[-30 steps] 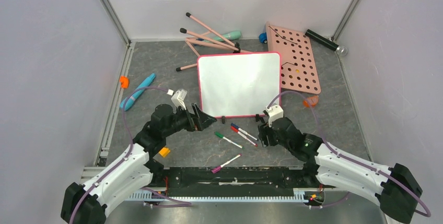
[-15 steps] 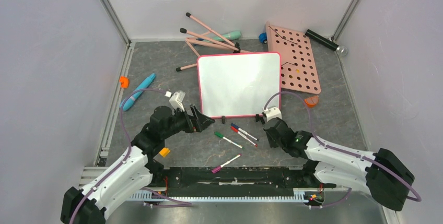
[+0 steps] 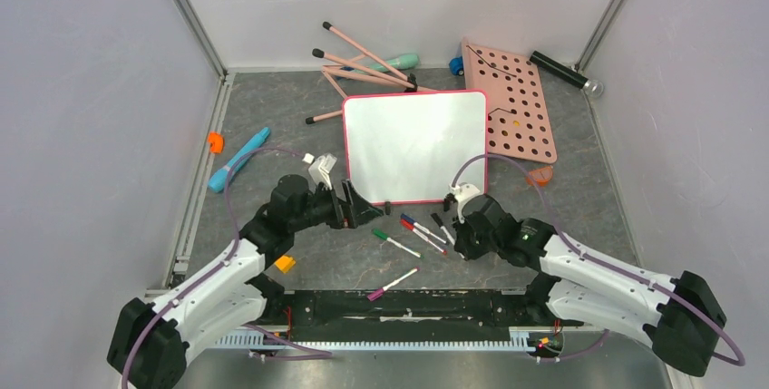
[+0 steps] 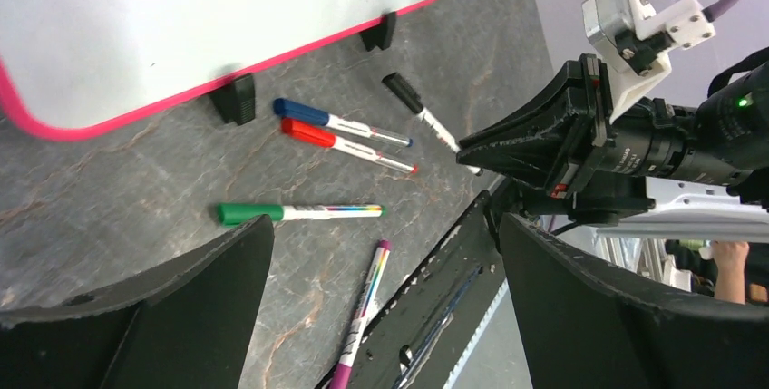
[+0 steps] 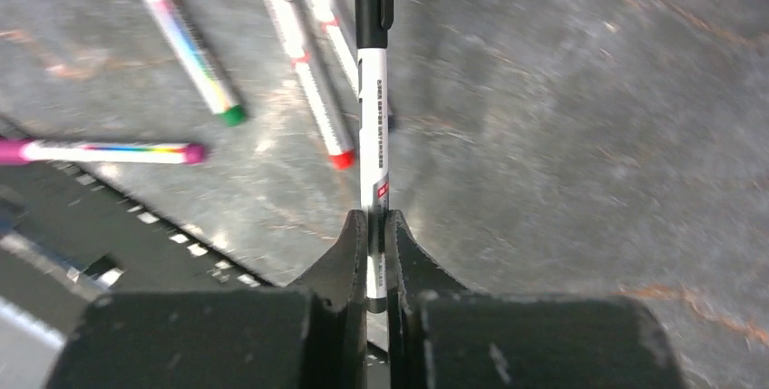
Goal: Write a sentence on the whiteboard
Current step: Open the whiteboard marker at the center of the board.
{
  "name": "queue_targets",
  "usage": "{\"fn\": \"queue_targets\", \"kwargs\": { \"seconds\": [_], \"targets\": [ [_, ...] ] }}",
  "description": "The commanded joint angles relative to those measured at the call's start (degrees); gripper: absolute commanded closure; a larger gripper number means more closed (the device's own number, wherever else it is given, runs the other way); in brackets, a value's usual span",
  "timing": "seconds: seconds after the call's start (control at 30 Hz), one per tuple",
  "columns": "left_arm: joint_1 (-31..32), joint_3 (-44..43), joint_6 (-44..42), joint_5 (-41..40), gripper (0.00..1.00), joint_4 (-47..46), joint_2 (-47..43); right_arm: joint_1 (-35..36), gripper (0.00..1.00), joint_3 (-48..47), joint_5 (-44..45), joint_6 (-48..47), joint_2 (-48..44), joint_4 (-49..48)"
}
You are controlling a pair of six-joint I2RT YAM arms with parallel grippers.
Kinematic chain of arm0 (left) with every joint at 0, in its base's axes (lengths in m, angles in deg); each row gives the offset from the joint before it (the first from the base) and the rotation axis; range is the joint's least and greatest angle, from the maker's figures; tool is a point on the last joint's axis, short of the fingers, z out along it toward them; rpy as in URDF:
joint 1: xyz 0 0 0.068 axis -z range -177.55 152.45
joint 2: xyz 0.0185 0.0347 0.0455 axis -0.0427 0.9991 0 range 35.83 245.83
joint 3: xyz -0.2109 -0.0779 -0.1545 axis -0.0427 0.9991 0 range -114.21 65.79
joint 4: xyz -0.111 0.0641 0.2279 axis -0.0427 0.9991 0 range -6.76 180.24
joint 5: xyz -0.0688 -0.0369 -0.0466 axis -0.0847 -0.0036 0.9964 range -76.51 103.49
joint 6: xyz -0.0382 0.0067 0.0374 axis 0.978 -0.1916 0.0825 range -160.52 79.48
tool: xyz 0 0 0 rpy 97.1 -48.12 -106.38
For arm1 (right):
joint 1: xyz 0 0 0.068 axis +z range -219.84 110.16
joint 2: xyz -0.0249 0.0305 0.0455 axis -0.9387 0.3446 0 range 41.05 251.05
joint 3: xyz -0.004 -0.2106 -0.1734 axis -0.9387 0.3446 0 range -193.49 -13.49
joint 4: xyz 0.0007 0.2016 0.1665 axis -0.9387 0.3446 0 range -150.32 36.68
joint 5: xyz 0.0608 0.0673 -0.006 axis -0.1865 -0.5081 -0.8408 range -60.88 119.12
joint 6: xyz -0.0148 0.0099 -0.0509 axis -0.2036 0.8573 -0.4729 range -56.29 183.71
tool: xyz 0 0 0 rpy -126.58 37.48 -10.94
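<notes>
At my remote desk, I see the right gripper point(image 5: 376, 226) with both fingers pinched tight on the white barrel of a black-capped marker point(image 5: 373, 90). It grips near the tail end and the cap points away from the wrist. I cannot tell whether the marker is off the table point(image 3: 272, 108).

The left gripper point(image 4: 383, 223) hangs with its fingers spread wide, holding and touching nothing. Between them, in the left wrist view, lie a green marker point(image 4: 299, 213) and a purple marker point(image 4: 360, 316). A blue marker point(image 4: 340, 121) and a red marker point(image 4: 349, 144) lie side by side just beyond.

The whiteboard point(image 3: 415, 144) is propped up near the table's middle, toward the far edge, with its glossy white face up. The two black clips point(image 4: 236, 99) on its near rim sit just beyond the markers, and both grippers are at its near corners.
</notes>
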Motion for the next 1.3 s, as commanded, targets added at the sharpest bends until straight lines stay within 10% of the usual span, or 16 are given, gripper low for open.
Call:
{"fn": "queue_targets", "kwargs": {
  "seconds": [0.0, 0.8, 1.1, 1.27],
  "targets": [
    [0.8, -2.8, 3.6, 4.9, 0.0, -7.9, 2.2, 0.1, 1.0, -5.1, -13.3, -5.4, -1.3, 0.3],
    [3.9, -5.3, 14.9, 9.2, 0.2, -13.9, 15.8, 0.2, 1.0, -10.6, -29.1, -7.7, 4.1, -17.8],
    [5.3, -5.5, 17.4, 10.8, 0.92, -16.4, 16.8, 0.3, 1.0, -10.8, -27.8, -8.4, 4.7, -19.5],
    [5.3, -5.0, 17.9, 9.6, 0.98, -16.4, 15.4, 0.3, 0.92, -9.2, -25.1, -7.7, 1.8, -20.2]
  ]
}}
